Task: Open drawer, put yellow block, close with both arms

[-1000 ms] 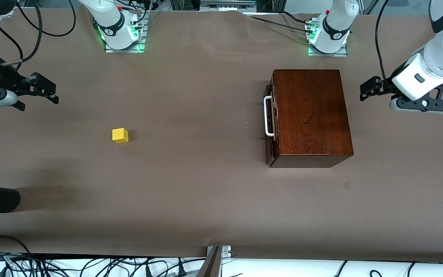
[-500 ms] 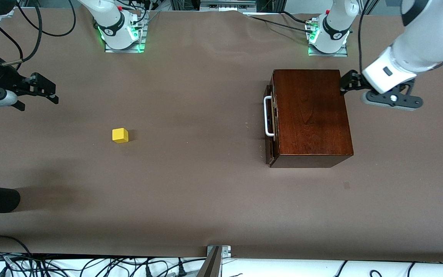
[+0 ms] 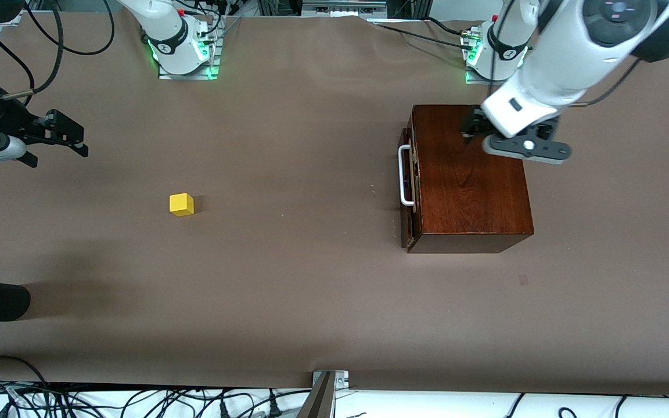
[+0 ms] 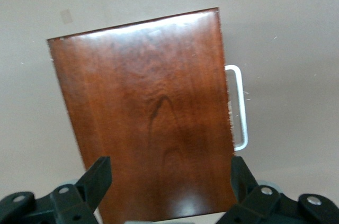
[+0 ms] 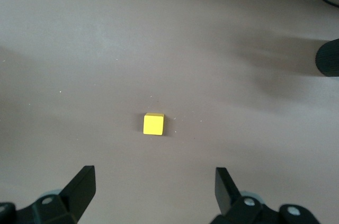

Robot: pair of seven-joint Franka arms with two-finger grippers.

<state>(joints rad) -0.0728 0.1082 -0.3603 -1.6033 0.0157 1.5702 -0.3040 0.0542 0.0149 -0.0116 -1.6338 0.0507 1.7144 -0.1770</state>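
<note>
— Two arms, one table (image 3: pixel 311 302). What takes up the most room on it?

— A brown paper sheet covers the whole table. The biggest thing standing on it is the dark reddish-brown wooden box (image 3: pixel 474 197), toward the left arm's end. Its glossy top faces up, and the drawer (image 3: pixel 409 186) sits in its side that faces the right arm's end, with the white bar handle (image 3: pixel 405 175) on the dark front. The front stands very nearly flush with the box; only a thin seam shows.

— And the arms?

— The left arm reaches from its base across the box, and the left gripper (image 3: pixel 474 125) hangs over the top of the box, near the edge farther from the front camera. In the left wrist view its two black fingers (image 4: pixel 95 179) are spread wide, one at each side of the box top, with nothing between them but the wood below (image 4: pixel 153 113).

— Is it touching the lid?

— I cannot tell; it looks to be above it.

— The right one?

— The right gripper (image 3: pixel 70 136) waits at the right arm's end of the table, up in the air over bare paper. Its fingers (image 5: pixel 79 187) are wide apart and hold nothing.

— So where is the block?

— The yellow block (image 3: pixel 182 204) sits alone on the paper, well apart from the box, nearer the front camera than the right gripper. The right wrist view looks down on it (image 5: pixel 153 124), with both fingers clear of it.
</note>
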